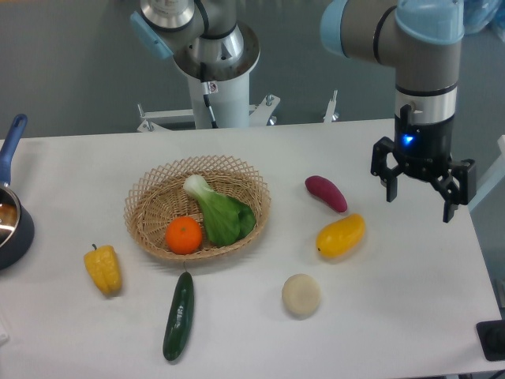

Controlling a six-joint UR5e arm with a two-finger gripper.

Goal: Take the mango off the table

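The mango (341, 235) is a glossy yellow-orange oval lying on the white table (410, 300), right of the wicker basket. My gripper (420, 206) hangs above the table to the right of the mango and a little behind it, apart from it. Its fingers (391, 188) are spread open and hold nothing.
A purple sweet potato (326, 193) lies just behind the mango. A pale round item (301, 294) lies in front of it. A wicker basket (150, 212) holds an orange (184, 234) and bok choy (219, 212). A yellow bell pepper (103, 268), a cucumber (179, 316) and a dark pot (9, 221) stand to the left.
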